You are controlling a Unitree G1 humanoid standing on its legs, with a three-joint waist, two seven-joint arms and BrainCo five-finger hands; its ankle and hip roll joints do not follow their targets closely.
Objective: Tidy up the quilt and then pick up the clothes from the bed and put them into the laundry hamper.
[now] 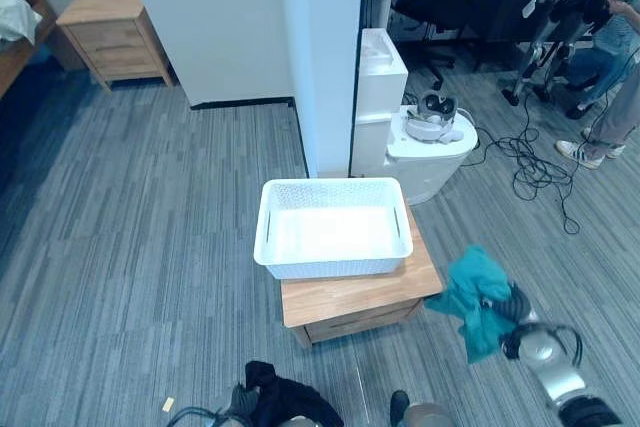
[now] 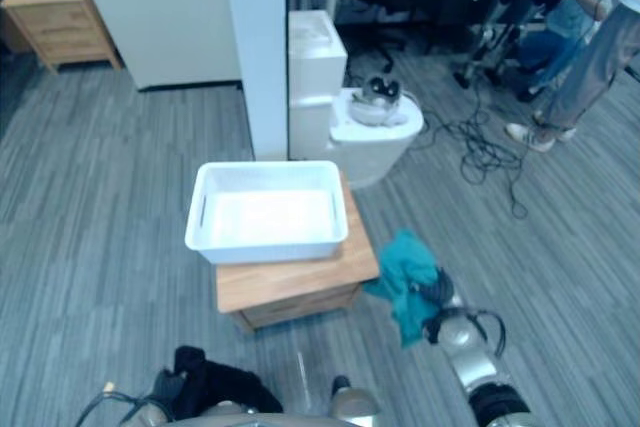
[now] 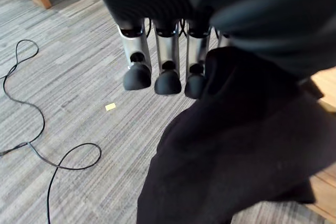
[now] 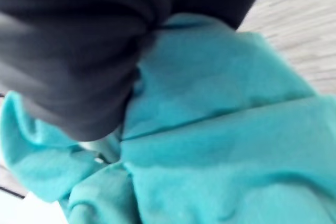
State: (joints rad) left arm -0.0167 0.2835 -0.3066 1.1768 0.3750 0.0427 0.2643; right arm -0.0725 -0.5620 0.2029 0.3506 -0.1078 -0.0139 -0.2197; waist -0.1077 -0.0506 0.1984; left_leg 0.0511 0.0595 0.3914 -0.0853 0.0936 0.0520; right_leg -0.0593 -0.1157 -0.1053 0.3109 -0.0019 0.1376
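Observation:
A white laundry hamper [image 1: 330, 187] stands empty on a low wooden nightstand [image 1: 350, 299] in the middle of the floor. Right of the nightstand my right hand [image 1: 517, 309] is shut on a teal garment [image 1: 475, 292], which hangs in the air at about the nightstand's height. The teal garment [image 4: 220, 145] bunches against the hand's dark cover in the right wrist view. Low at the front, my left hand [image 1: 240, 402] is shut on a black garment [image 1: 290, 399]. Beside the hand's fingers [image 3: 168, 61], that black garment [image 3: 236, 150] hangs above the carpet.
A white pillar [image 1: 320, 47] rises just behind the hamper, with a white round unit [image 1: 430, 147] carrying a headset beside it. Cables [image 1: 535, 167] trail on the floor at right. People [image 1: 610, 57] stand at the back right. A second nightstand [image 1: 110, 37] sits far left.

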